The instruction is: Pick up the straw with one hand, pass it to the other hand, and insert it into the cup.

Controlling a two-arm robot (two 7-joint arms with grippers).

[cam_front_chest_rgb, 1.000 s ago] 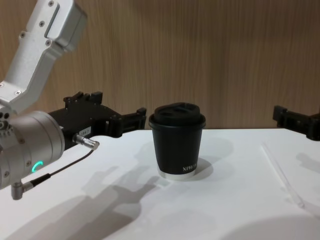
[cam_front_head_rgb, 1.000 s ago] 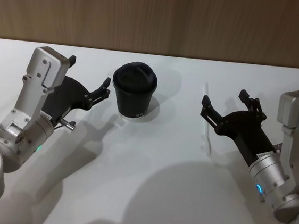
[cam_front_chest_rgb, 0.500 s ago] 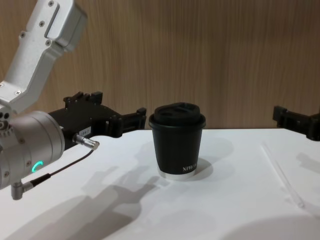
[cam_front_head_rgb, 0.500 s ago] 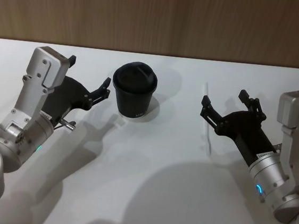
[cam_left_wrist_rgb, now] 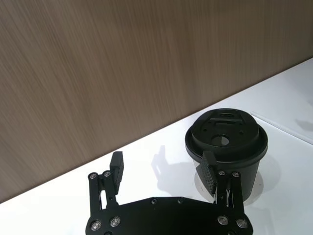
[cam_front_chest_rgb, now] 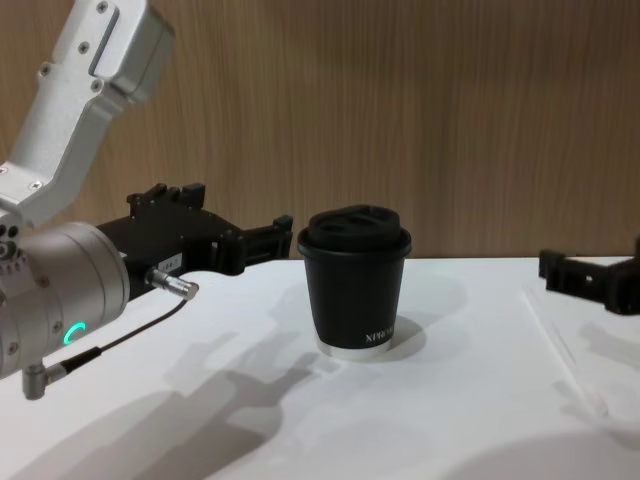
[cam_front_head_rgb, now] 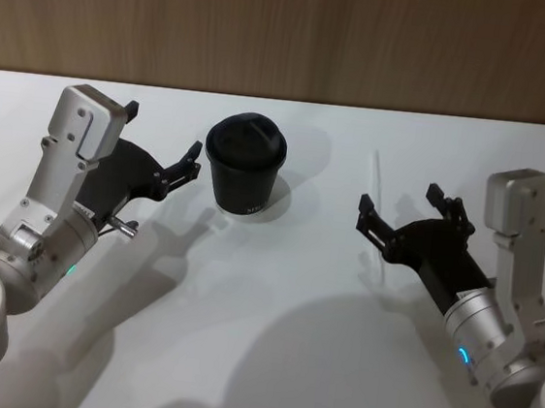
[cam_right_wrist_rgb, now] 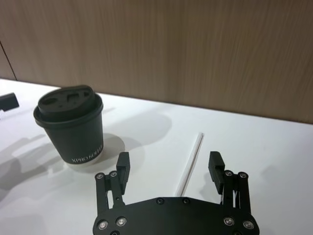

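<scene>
Over the last second the right gripper (cam_front_head_rgb: pixel 398 200) has dropped lower and edged nearer the cup (cam_front_head_rgb: pixel 245 167); the left gripper, cup and straw sit as before. The straw (cam_front_head_rgb: pixel 375 166) lies flat on the white table (cam_front_head_rgb: pixel 268 340), well to the right of the cup and apart from it. In the right wrist view the straw (cam_right_wrist_rgb: pixel 191 161) runs between the spread fingers of the right gripper (cam_right_wrist_rgb: pixel 169 160), which hold nothing. The left gripper (cam_front_head_rgb: pixel 163 138) waits just left of the cup, fingers parted and empty, one finger close beside the cup's wall. By my reading the task has barely begun: the grasp is being lined up, and the lift, the handover to the left gripper and the insertion through the lid all remain.
</scene>
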